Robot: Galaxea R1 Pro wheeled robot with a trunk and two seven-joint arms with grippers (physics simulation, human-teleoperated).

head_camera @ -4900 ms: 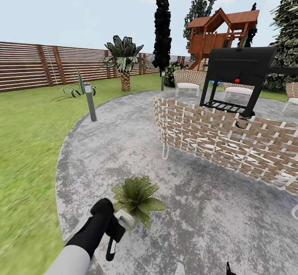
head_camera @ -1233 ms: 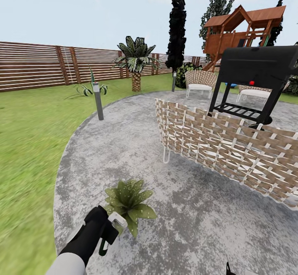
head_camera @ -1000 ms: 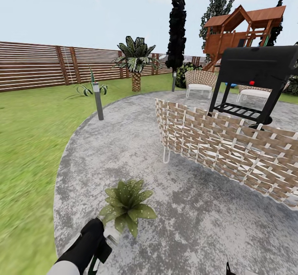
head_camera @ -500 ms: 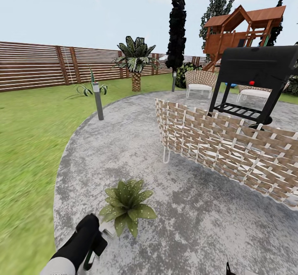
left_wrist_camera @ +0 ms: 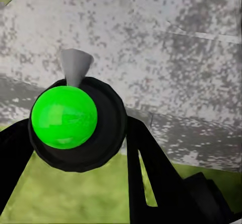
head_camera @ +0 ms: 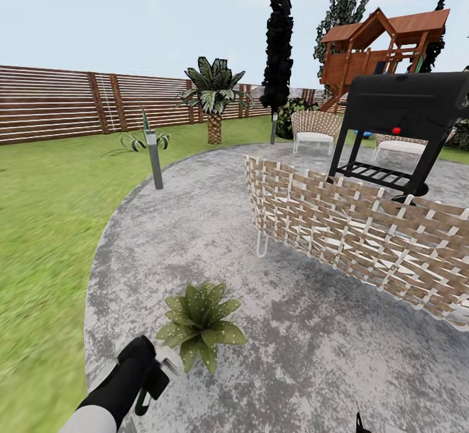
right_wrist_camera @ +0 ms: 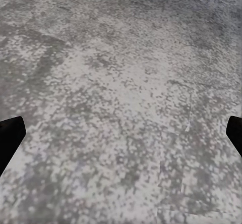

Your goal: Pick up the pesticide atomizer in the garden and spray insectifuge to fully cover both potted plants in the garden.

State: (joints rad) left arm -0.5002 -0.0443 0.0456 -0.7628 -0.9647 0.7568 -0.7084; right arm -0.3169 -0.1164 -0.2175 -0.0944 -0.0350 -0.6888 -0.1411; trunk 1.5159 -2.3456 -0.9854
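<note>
At the lower left of the head view, the left gripper (head_camera: 148,381) is clamped on the pesticide atomizer (head_camera: 144,399), just beside the speckled potted plant (head_camera: 199,323). The right gripper (right_wrist_camera: 121,133) hangs spread apart over the stone patio (right_wrist_camera: 121,82).

A: Where's the left arm?
B: Low at the near left, white sleeve and black wrist, its black two-fingered left gripper (head_camera: 151,381) clamped around a slim white-and-dark-green hand sprayer (head_camera: 144,399).
A: And the right gripper (right_wrist_camera: 121,133)?
B: Black fingertips (right_wrist_camera: 10,138) spread wide apart.
</note>
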